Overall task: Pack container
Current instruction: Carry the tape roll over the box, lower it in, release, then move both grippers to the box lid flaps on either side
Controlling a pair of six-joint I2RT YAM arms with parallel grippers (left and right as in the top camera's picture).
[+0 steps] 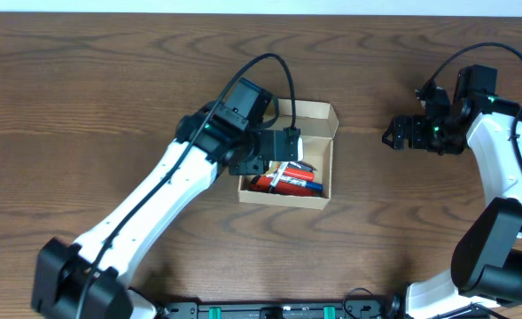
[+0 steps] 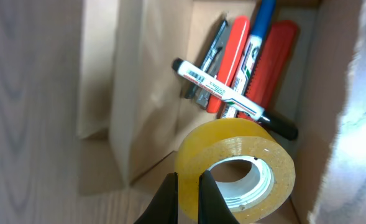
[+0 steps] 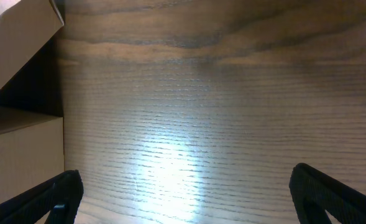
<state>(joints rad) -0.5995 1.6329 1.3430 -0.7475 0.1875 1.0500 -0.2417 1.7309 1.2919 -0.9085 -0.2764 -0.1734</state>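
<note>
yellowish tape roll (image 2: 245, 146) was pinched by its wall in left gripper (image 2: 189, 198) over the container (image 1: 321, 113), above markers (image 2: 235, 59); right gripper (image 3: 186, 196) spread wide, empty, over table (image 3: 232, 93).

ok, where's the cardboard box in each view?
Overhead: cardboard box at centre, open.
Left wrist: its inside fills the upper frame, pens in it, behind the tape roll in the left gripper.
Right wrist: left edge, wall and flap only.
Shared landmark: the wooden table.
</note>
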